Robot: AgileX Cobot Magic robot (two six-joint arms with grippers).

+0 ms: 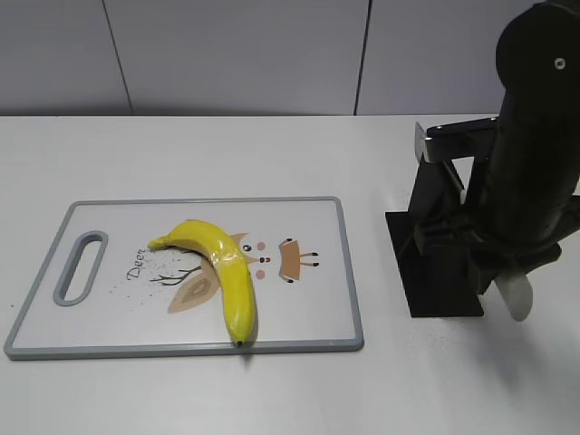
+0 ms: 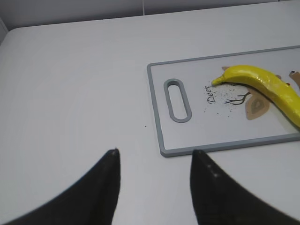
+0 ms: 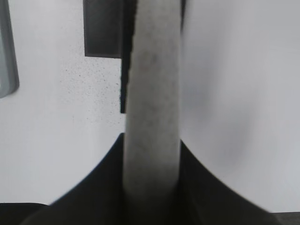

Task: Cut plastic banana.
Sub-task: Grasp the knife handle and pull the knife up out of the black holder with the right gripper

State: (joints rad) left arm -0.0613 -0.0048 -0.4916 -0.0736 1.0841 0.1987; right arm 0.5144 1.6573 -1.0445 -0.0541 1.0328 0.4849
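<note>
The plastic banana (image 1: 227,269) is glossy yellow and curved. It lies on the white cutting board (image 1: 308,313), dark tip toward the front edge; it also shows in the left wrist view (image 2: 262,84). My right gripper (image 3: 152,140) is shut on the pale grey knife handle (image 3: 152,84) at the black knife stand (image 1: 444,272), right of the board. The handle's rounded end (image 1: 515,296) sticks out below the arm. My left gripper (image 2: 154,152) is open and empty over bare table, off the board's handle-slot corner. It does not show in the exterior view.
The cutting board (image 2: 187,149) has a grey rim, a slot handle (image 1: 80,265) at its left end and a deer print. A metal part (image 1: 420,143) juts from the top of the stand. The white table runs back to a grey wall.
</note>
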